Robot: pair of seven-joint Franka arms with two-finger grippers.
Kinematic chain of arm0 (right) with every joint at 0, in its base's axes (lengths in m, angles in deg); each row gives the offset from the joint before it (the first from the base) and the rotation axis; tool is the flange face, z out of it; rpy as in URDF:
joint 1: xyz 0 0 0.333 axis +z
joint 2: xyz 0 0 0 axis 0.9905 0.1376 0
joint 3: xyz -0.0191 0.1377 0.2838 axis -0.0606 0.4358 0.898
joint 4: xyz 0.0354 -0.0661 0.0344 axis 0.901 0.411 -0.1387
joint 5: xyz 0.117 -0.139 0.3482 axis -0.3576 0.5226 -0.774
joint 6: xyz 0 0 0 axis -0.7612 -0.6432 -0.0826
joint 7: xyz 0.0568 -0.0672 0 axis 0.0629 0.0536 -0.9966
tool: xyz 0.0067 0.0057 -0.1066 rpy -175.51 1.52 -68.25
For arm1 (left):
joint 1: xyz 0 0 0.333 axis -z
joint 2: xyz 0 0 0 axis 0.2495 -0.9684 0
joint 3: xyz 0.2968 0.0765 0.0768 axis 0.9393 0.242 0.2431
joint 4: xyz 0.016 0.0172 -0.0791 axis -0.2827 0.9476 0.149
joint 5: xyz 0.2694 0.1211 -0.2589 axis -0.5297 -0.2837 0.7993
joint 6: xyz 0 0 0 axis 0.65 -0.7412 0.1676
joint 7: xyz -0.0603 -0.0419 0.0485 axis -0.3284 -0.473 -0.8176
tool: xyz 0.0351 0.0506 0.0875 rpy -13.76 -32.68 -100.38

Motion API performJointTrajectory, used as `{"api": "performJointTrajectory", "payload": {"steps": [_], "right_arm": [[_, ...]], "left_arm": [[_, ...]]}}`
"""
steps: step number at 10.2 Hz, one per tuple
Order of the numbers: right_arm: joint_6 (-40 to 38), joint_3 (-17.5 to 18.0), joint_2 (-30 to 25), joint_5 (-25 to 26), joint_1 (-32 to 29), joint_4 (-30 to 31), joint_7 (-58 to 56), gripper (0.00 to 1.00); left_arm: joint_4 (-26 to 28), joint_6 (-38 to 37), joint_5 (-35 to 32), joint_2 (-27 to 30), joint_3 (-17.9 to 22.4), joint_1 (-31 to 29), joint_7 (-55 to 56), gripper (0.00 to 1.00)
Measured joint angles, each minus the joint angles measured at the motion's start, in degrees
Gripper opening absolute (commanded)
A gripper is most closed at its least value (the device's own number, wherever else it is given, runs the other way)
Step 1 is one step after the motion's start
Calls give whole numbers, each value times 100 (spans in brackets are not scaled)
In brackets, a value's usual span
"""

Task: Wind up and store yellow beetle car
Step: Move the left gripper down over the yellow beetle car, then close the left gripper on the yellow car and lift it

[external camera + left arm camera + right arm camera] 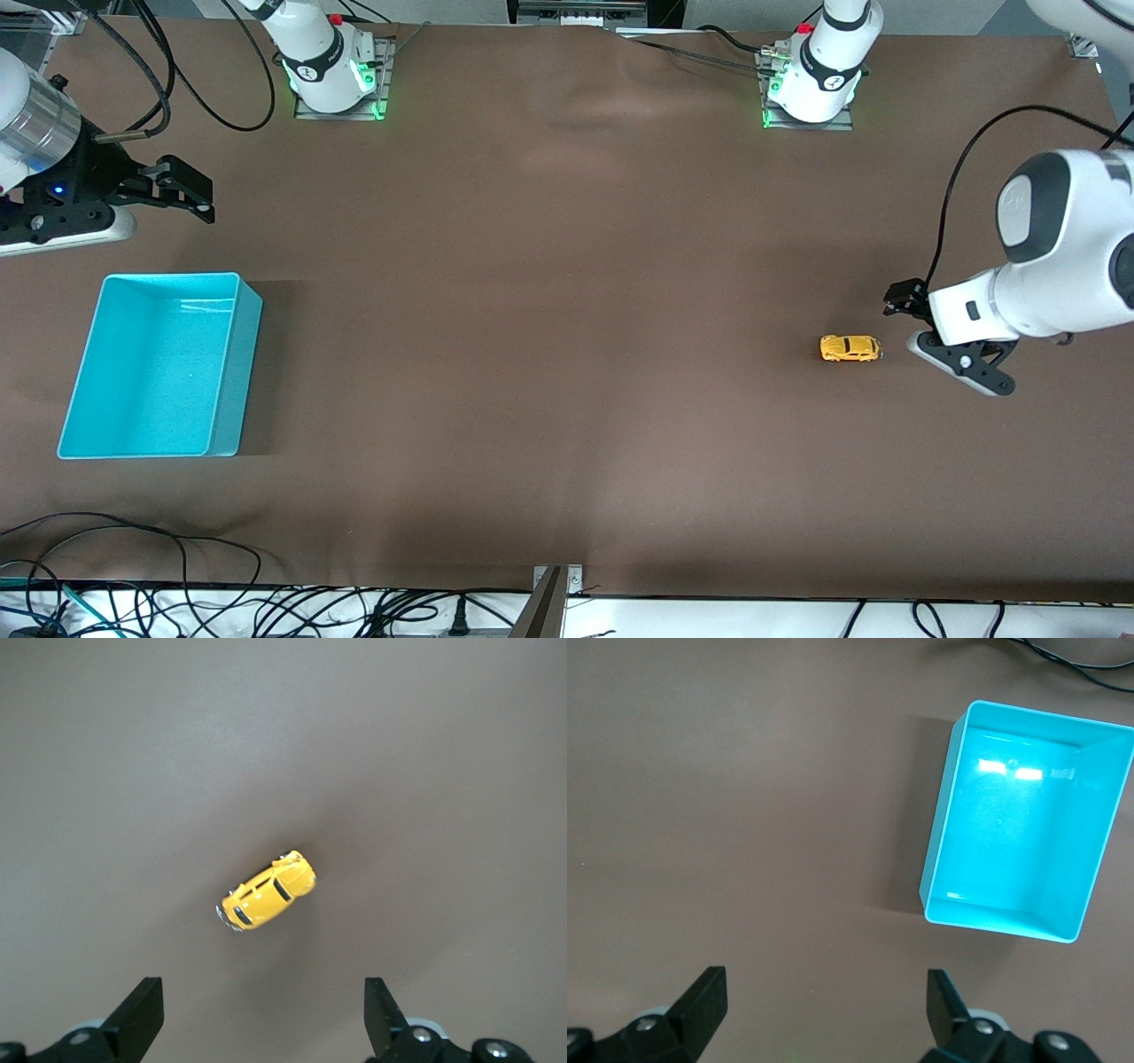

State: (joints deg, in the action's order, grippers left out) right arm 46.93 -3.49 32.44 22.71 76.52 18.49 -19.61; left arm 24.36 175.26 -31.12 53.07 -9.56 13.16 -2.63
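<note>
You have one yellow beetle car (850, 348) on the table (567, 266) and one turquoise bin (159, 368) (nothing lies inside it). You also have two arms, each ending in a single two-finger gripper: one left gripper (917, 323) and one right gripper (197, 190). Two arm bases stand at the table's edge.

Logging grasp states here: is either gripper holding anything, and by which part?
Nothing is held. The left gripper, fingers open, hangs beside the yellow beetle car on the table; the right gripper, also open, waits above the turquoise bin.
</note>
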Motion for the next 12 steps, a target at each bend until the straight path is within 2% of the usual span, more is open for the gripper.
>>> {"api": "performJointTrajectory", "payload": {"steps": [2,8,12], "right_arm": [[2,-2,1,1,-5,-1,0,100],[35,-1,1,5,0,-1,0,100],[89,10,1,4,71,-1,0,100]], "left_arm": [[129,615,4,-326,-1,-154,-1598,100],[1643,2216,-1,-432,-220,-79,-3297,100],[1809,2683,-1,-650,-200,-100,-4560,100]]}}
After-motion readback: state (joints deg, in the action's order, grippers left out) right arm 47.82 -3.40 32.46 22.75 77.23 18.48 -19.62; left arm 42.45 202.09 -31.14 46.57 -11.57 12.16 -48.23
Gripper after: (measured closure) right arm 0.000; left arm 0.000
